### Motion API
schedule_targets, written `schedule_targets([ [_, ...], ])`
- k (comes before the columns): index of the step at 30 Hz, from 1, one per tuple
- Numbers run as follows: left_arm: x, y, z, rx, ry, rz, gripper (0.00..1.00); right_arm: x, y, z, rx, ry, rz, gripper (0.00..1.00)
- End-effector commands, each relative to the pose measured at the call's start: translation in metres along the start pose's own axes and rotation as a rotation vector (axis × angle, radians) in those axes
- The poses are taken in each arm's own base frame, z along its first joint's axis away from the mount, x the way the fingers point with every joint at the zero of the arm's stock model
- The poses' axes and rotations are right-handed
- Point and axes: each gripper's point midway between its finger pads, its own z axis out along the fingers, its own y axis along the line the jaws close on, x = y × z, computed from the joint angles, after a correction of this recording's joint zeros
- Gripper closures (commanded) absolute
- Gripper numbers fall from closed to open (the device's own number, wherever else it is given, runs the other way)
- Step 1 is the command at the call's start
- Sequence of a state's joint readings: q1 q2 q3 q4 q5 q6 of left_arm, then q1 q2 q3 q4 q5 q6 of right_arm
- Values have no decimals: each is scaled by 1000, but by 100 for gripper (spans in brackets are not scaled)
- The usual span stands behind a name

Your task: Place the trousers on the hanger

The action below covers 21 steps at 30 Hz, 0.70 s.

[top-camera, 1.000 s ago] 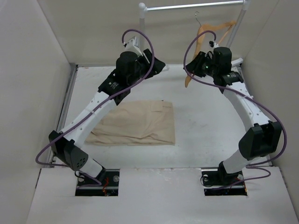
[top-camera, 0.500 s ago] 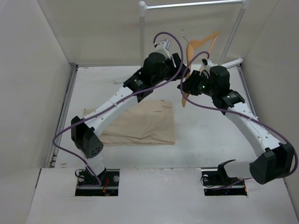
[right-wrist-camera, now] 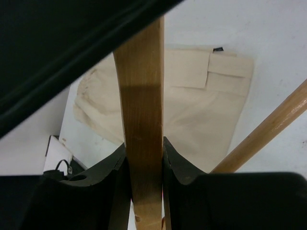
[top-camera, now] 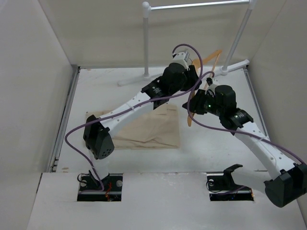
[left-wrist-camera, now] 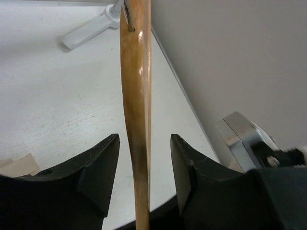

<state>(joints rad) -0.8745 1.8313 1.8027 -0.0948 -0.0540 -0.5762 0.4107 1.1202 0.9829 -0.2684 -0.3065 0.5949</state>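
Two arms meet over the middle of the tabletop (top-camera: 216, 143), with the hanger (top-camera: 213, 55) between them. A second ago it hung at the white rail (top-camera: 196, 5) on the far right, the right arm up beside it and the left arm stretched over the trousers (top-camera: 158, 130). Now we see it off the rail, carried down and to the left, while the left arm has swung across to meet it. We read the fetching step as done: the hanger is free and brought near the cloth, and threading the trousers onto it has not yet begun.

The right claw (right-wrist-camera: 144, 158) is clamped on a flat wooden limb of the hanger, both fingers pressed to the wood. The left claw (left-wrist-camera: 144, 139) has its fingers apart on either side of the same limb, with a gap showing on each side. It straddles the wood and does not grip.

From above, the hanger is held in the air on end. Its long axis runs from the upper right, near the foot of the rail, down to a lower-left tip just over the right edge of the trousers. In the left wrist view the thin metal hook (left-wrist-camera: 126, 12) sits at the end farthest from that wrist, toward the rail's foot. The trousers lie folded flat on the tabletop, left of centre. Their long axis runs left to right, with the pocket (right-wrist-camera: 225, 72) end nearest the hanger.
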Motion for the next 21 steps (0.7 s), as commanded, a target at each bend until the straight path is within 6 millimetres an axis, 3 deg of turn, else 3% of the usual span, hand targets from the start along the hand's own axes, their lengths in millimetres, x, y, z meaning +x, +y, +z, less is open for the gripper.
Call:
schedule_targets([
  [1, -22, -13, 2, 4, -91, 30, 57, -8, 20, -14, -67, -75, -32, 83],
  [5, -10, -7, 7, -26, -84, 37, 67, 9, 15, -28, -60, -65, -11, 83],
  [7, -3, -7, 8, -29, -78, 41, 84, 18, 12, -36, -54, -56, 6, 83],
  [9, 3, -6, 6, -42, -86, 26, 92, 28, 7, -46, -39, -48, 28, 83],
  [10, 6, -7, 4, -47, -97, 12, 94, 33, 5, -52, -29, -47, 39, 80],
  [14, 22, -2, -7, -57, -126, -96, 98, 50, -3, -80, 4, -51, 72, 50],
  [16, 33, 5, -12, -62, -136, -166, 99, 54, -8, -93, 17, -66, 92, 43],
  [18, 44, 13, -16, -64, -148, -218, 99, 57, -17, -97, 36, -80, 117, 46],
  [21, 66, 27, -19, -74, -135, -270, 99, 61, -28, -85, 54, -63, 173, 66],
])
